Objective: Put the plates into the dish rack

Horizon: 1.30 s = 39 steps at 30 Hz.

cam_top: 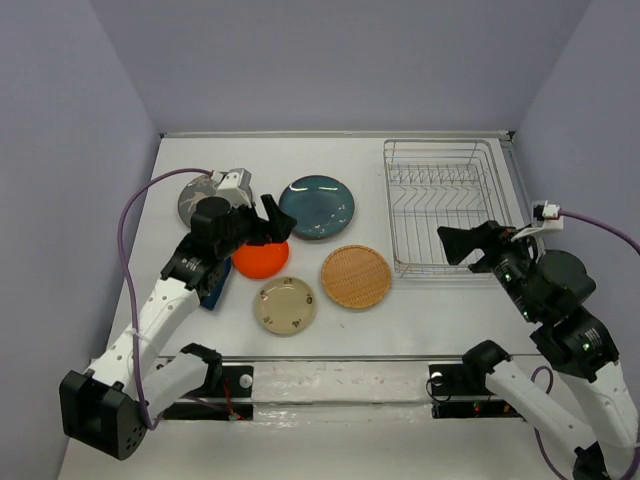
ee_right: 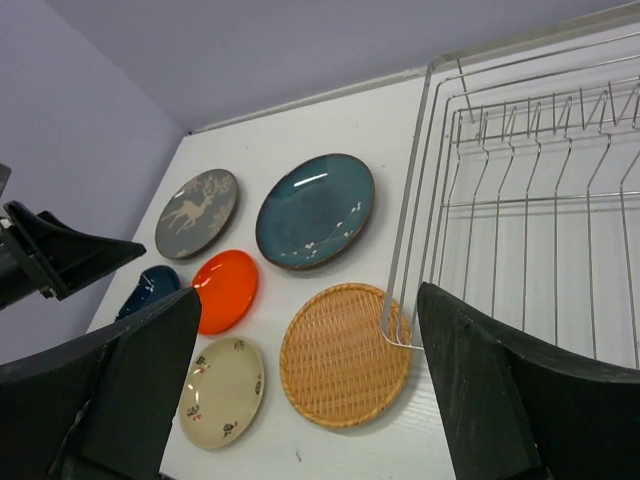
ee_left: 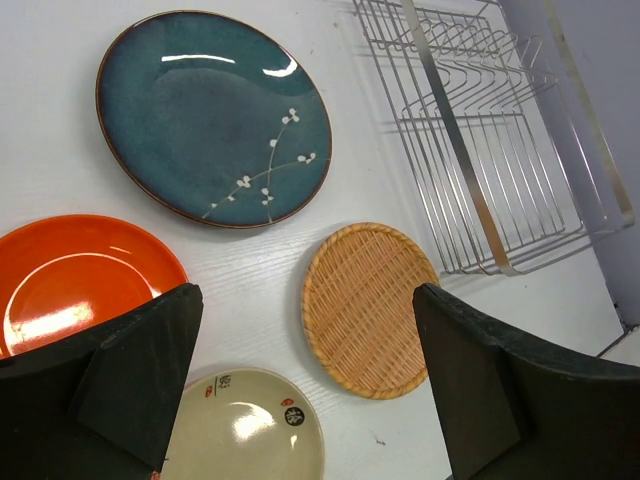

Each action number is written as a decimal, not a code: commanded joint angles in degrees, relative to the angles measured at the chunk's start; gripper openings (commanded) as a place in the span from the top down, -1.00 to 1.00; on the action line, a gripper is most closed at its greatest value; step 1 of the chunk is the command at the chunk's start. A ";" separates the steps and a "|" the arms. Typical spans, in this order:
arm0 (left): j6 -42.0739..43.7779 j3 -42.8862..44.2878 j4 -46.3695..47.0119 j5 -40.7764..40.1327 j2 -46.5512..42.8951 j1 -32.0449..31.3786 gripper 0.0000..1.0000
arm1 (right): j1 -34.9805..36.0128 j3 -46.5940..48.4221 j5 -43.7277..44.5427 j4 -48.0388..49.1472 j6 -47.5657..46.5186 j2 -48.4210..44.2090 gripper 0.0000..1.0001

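Six plates lie flat on the white table: teal (cam_top: 317,207), orange (cam_top: 262,258), wicker (cam_top: 356,276), cream spotted (cam_top: 285,305), grey deer (cam_top: 195,200) and dark blue (cam_top: 213,292), the last two partly hidden by my left arm. The silver dish rack (cam_top: 445,205) stands empty at the back right. My left gripper (cam_top: 271,226) is open and empty above the orange plate's far edge. My right gripper (cam_top: 463,250) is open and empty above the rack's near edge. The right wrist view shows the deer plate (ee_right: 197,212) in full and the blue plate (ee_right: 150,288) in part.
Lilac walls close the table on the left, back and right. The wicker plate (ee_right: 345,355) lies close against the rack's near-left corner (ee_right: 400,335). A purple cable (cam_top: 135,205) loops from my left arm over the table's left side.
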 commanded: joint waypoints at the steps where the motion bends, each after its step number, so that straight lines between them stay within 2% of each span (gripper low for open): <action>1: -1.30 1.72 4.12 0.15 2.01 0.20 -0.96 | -0.16 -1.12 -0.34 4.17 0.36 3.22 -0.88; 5: -6.91 0.93 9.74 1.55 5.70 0.29 -0.95 | -0.16 -4.90 -5.86 8.12 1.58 6.12 -0.87; 12: -11.75 4.61 16.60 2.34 19.12 0.29 -0.87 | -0.16 -8.76 -10.09 10.32 1.50 7.97 -0.85; 18: -12.20 8.83 16.70 -0.55 28.90 0.29 -0.87 | -0.16 -11.41 -11.16 11.91 2.11 7.27 -0.83; 24: -11.50 10.59 16.35 -9.25 33.39 1.78 -0.96 | -0.16 -12.11 -13.62 11.91 2.03 6.21 -0.83; 30: -10.44 13.05 16.43 -9.00 38.56 6.08 -0.98 | -0.16 -12.90 -14.41 11.91 2.64 5.96 -0.82; 39: -9.21 18.76 15.56 -4.34 48.32 7.94 -0.98 | -0.16 -13.34 -14.58 11.99 2.82 6.04 -0.81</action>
